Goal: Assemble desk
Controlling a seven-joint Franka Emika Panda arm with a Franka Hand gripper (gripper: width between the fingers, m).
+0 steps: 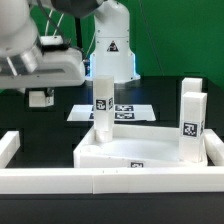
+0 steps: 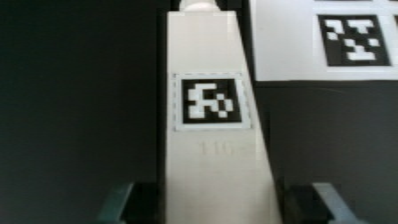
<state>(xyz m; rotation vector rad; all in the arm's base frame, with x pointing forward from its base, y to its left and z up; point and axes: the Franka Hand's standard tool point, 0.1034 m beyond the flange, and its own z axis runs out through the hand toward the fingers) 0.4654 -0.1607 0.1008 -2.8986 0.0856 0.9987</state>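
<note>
Legs (image 1: 104, 103) stand on panel (image 1: 140, 152), black table (image 1: 30, 118)

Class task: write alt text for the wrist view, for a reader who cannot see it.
A tall white leg bearing a black-and-white square tag fills the middle of the frame, held between the two dark jaws, which sit either side of it. Behind it lies the marker board on a dark table.

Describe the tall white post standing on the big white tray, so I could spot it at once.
Find the white tray-like panel low in the exterior view. At its far corner, toward that view's left, the post stands upright with a black-and-white tag on its front. The other legs stand together on the exterior view's right; this one stands alone.
</note>
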